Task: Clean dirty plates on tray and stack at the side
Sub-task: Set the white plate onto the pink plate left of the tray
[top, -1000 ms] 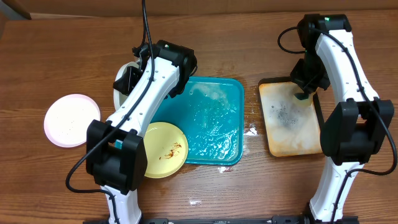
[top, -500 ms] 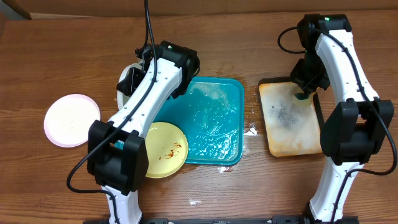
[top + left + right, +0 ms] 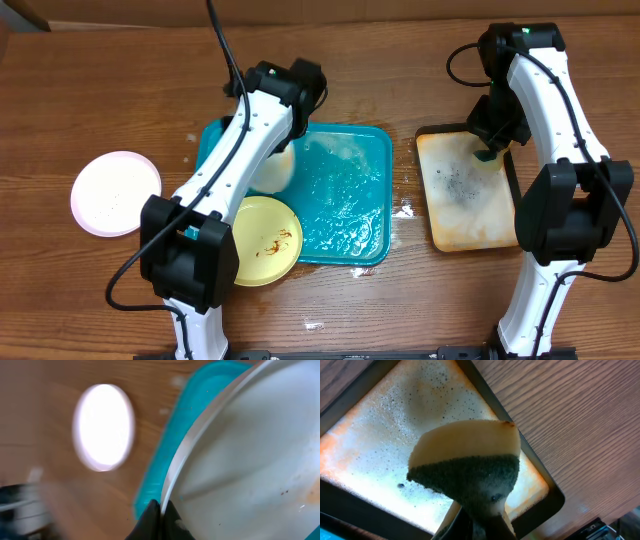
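Across the wooden table (image 3: 100,70), you see the teal tray (image 3: 350,200) at centre and the black-rimmed tray (image 3: 465,215) to its right. Your left gripper (image 3: 159,507) pinches the rim of a white plate (image 3: 250,450) over the teal tray's left side. A smeared yellow plate (image 3: 262,240) overlaps its near-left corner; a pale plate (image 3: 115,193) lies apart on the table. Your right gripper (image 3: 476,522) clamps a sponge (image 3: 467,472) above the black-rimmed tray.

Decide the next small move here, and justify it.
Probably keep the sponge above the soapy tray and carry the white plate left to the pale plate: the left end effector holds the white one by its rim over the blue tray, though specks show on it.
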Robot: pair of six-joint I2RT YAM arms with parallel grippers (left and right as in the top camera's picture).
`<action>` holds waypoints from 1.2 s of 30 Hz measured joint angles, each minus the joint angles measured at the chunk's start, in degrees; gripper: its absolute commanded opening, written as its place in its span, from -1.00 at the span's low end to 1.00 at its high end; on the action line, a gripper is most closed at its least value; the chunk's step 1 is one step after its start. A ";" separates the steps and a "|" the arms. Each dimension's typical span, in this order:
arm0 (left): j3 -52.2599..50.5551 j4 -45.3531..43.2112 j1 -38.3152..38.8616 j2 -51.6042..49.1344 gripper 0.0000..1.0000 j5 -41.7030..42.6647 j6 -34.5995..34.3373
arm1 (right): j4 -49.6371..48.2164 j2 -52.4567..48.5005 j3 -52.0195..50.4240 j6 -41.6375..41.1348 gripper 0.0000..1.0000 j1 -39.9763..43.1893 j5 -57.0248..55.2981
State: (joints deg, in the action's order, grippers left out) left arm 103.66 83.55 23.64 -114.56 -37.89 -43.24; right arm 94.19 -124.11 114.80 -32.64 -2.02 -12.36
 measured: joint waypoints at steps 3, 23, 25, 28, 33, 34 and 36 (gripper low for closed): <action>1.40 -5.79 -0.42 0.02 -0.92 9.16 1.92 | 0.13 0.00 0.00 0.20 -0.92 0.00 0.15; 2.99 -8.02 -29.46 5.55 -0.91 44.83 12.22 | 1.03 0.00 0.00 0.96 -0.92 0.00 0.17; 2.75 -8.22 -33.16 5.57 -0.91 45.00 12.68 | 1.09 0.00 0.00 0.96 -0.92 0.00 0.17; 0.35 -9.73 -38.34 5.75 -0.91 45.31 13.88 | 1.14 0.00 0.00 1.01 -0.92 0.00 0.17; -11.45 -17.75 -46.47 7.67 -0.91 48.63 15.98 | 1.18 0.00 0.00 1.03 -0.92 0.00 0.17; -14.45 -19.69 -48.19 8.22 -0.91 49.77 16.39 | 1.22 0.00 0.00 1.07 -0.92 0.00 0.17; -20.83 -23.91 -51.89 9.57 -0.91 52.43 17.05 | 1.29 0.00 0.00 1.14 -0.92 0.00 0.20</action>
State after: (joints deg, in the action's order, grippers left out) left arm 82.83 59.64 -28.25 -104.99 14.55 -26.20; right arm 95.48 -124.11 114.80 -31.51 -2.02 -12.16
